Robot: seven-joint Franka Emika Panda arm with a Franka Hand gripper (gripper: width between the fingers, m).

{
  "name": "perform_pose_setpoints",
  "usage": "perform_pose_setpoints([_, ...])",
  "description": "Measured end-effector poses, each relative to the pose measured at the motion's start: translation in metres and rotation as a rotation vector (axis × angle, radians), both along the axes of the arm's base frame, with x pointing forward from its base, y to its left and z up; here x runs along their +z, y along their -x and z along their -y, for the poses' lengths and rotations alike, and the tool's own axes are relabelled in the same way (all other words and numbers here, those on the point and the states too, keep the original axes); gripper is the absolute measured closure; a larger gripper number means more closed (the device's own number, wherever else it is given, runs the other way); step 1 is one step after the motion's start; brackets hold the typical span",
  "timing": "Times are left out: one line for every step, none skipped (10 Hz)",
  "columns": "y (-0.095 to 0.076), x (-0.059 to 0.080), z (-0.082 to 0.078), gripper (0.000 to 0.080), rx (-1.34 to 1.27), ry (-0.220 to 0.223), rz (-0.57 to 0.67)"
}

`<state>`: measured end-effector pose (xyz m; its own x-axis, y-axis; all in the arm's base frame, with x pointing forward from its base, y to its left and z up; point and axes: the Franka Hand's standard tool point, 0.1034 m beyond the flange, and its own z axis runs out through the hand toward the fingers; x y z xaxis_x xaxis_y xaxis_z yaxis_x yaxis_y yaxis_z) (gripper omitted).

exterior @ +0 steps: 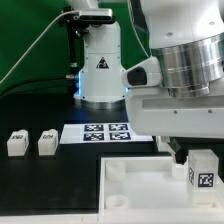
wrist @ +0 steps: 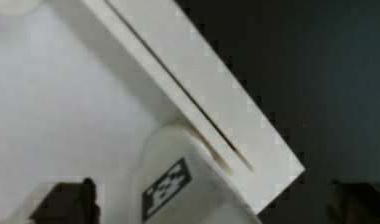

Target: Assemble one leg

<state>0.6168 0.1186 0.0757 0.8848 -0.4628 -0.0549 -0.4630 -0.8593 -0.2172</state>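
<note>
A white leg point(exterior: 203, 172) with a black-and-white tag stands upright at the near right corner of the large white tabletop point(exterior: 140, 188). My gripper point(exterior: 192, 155) hangs over it, with one black finger showing just to the exterior view's left of the leg. In the wrist view the leg point(wrist: 174, 186) lies between my gripper's point(wrist: 208, 205) two dark fingers point(wrist: 62, 203), with a gap on each side, by the tabletop's raised rim point(wrist: 205, 90). The jaws stand wide apart and do not touch the leg.
Two more legs point(exterior: 17, 142) point(exterior: 47, 142) lie on the black table at the exterior view's left. The marker board point(exterior: 105, 132) lies behind the tabletop. A white stand point(exterior: 100, 70) with cables rises at the back.
</note>
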Motion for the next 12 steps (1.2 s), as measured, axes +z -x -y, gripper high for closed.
perform_pose_setpoints([0.000,0.000,0.000,0.0151,0.073,0.009,0.016])
perform_pose_setpoints([-0.003,0.000,0.000,0.0150,0.291,0.059,0.075])
perform_pose_setpoints([-0.005,-0.003,0.002,0.0150,0.429,0.084,0.097])
perform_pose_setpoints([-0.008,-0.005,0.004,0.0150,0.516,0.089,0.109])
perform_pose_setpoints([-0.010,-0.006,0.005,0.0150,0.522,0.085,0.115])
perform_pose_setpoints([-0.010,-0.006,0.003,0.0268,0.470,0.081,0.105])
perform_pose_setpoints([-0.010,-0.006,0.003,0.0268,0.475,0.082,0.105])
perform_pose_setpoints([-0.009,-0.006,0.001,0.0407,0.387,0.069,0.089])
perform_pose_setpoints([-0.009,-0.007,0.005,0.0500,0.287,0.067,0.067])
perform_pose_setpoints([-0.009,-0.007,0.005,0.0500,0.202,0.062,0.051])
perform_pose_setpoints([-0.010,-0.007,0.006,0.0500,0.081,0.050,0.031])
perform_pose_setpoints([-0.010,-0.008,0.007,0.0500,-0.070,0.032,0.008])
